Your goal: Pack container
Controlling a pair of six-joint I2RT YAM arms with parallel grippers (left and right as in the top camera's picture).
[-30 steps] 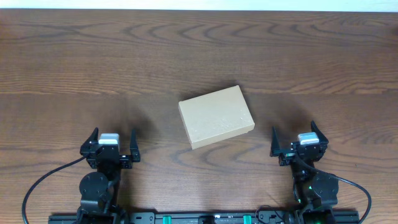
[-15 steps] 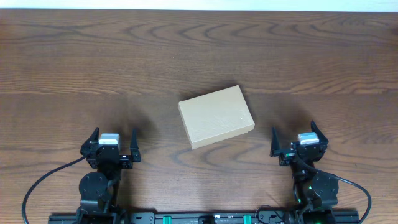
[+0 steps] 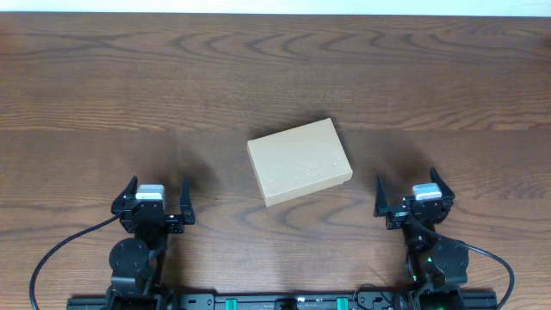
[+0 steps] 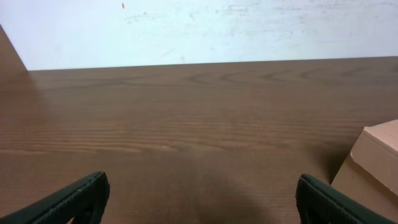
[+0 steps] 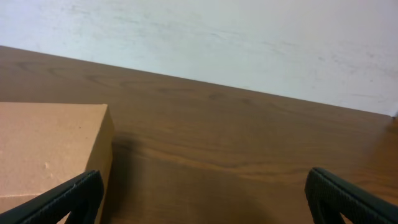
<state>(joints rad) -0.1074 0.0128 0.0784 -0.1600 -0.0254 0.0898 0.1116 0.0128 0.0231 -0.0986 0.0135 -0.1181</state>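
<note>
The container [image 3: 299,160] is a plain tan cardboard box lying on the wooden table near the middle, its flap lid closed. It also shows at the right edge of the left wrist view [image 4: 373,165] and at the left of the right wrist view [image 5: 50,146]. My left gripper [image 3: 157,200] is open and empty near the front left, well apart from the box. My right gripper [image 3: 414,195] is open and empty near the front right, a short way right of the box. Nothing lies between either pair of fingers [image 4: 199,199] [image 5: 205,196].
The wooden table [image 3: 129,95] stretches back to a pale wall [image 4: 199,25]. Black cables [image 3: 60,250] run from both arm bases at the front edge. No other loose objects are in view.
</note>
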